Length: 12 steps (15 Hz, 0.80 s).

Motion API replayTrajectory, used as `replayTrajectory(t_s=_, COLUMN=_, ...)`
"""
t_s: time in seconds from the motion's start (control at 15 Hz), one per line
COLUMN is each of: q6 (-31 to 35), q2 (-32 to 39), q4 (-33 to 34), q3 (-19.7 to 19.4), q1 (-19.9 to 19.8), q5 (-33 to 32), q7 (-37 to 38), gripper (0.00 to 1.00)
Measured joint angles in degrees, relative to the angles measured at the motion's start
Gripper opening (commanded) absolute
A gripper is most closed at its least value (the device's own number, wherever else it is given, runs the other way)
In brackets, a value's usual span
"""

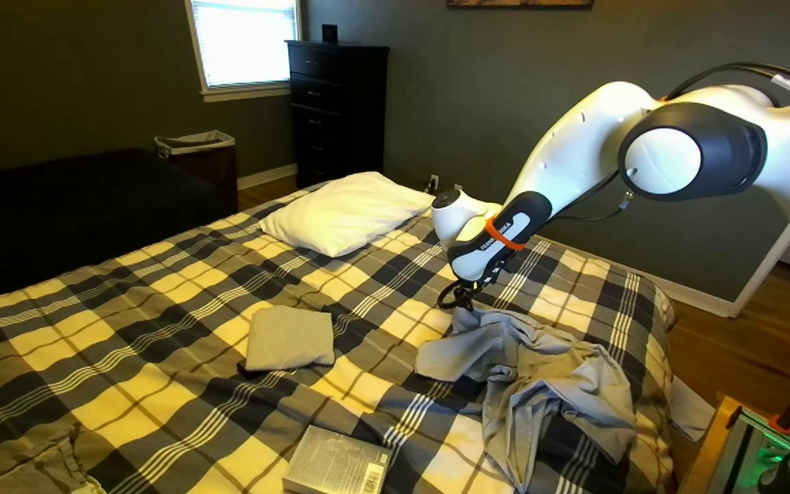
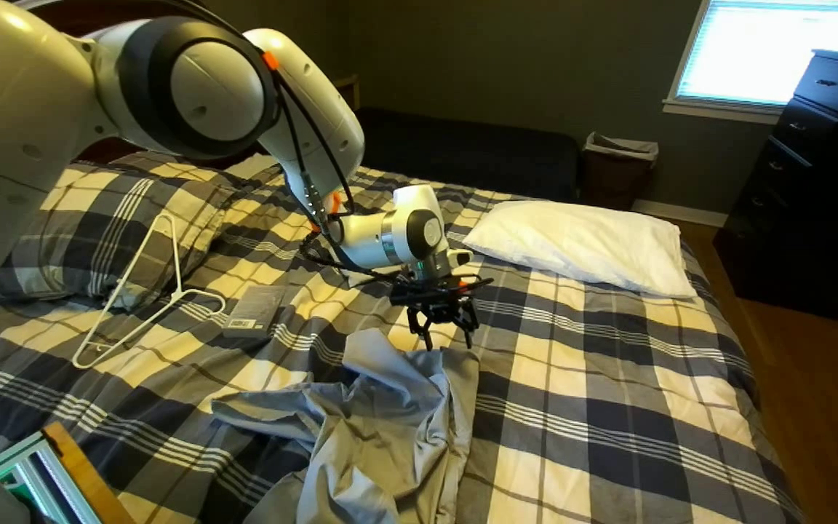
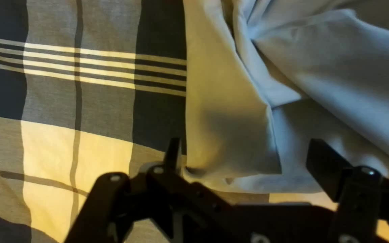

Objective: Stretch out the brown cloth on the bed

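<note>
The brown cloth point(image 1: 539, 384) lies rumpled in folds on the plaid bed point(image 2: 579, 444), close to the robot's side. In an exterior view, its far edge point(image 2: 459, 364) is just below my gripper point(image 2: 449, 345), whose fingers point down. The wrist view shows the gripper point(image 3: 243, 148) open, with a folded corner of the cloth point(image 3: 231, 135) between the widely spread fingers. Its left finger point(image 3: 172, 152) is beside the cloth's edge; the right finger point(image 3: 322, 165) is over the fabric. I cannot tell whether the tips touch the cloth.
A white pillow point(image 1: 350, 213) sits toward the back of the bed. Also on the cover are a small folded tan cloth point(image 1: 291, 339), a grey box point(image 1: 337, 461) and a white hanger point(image 2: 175, 295). A wood-edged frame point(image 2: 84, 473) stands near the robot's base.
</note>
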Motion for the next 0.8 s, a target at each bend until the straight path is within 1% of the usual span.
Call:
replayTrajectory(t_s=0.07, q6=0.0, q2=0.69, q4=0.53, q3=-0.02, q1=0.24, q5=0.0, q7=0.55, gripper=0.67)
replayTrajectory(t_s=0.27, q6=0.0, q2=2.41, q4=1.84, q3=-0.11, q1=0.71, q5=0.0, q7=1.93, gripper=0.41)
replayTrajectory(t_s=0.33, q6=0.0, q2=2.89, q4=2.23, q3=-0.15, q1=0.76, q5=0.0, q7=2.27, gripper=0.34)
replayTrajectory(t_s=0.53, q6=0.0, q2=3.8, q4=2.89, q3=-0.49, q1=0.89, q5=0.0, q7=3.08, gripper=0.1)
replayTrajectory(t_s=0.6, q6=0.0, q2=3.98, q4=3.06, q3=-0.62, q1=0.92, q5=0.0, q7=3.36, gripper=0.04)
replayTrajectory(t_s=0.67, q6=0.0, q2=4.08, q4=3.16, q3=-0.72, q1=0.94, q5=0.0, q7=3.53, gripper=0.0)
replayTrajectory(t_s=0.8, q6=0.0, q2=4.2, q4=3.28, q3=-1.04, q1=1.03, q5=0.0, q7=3.94, gripper=0.0)
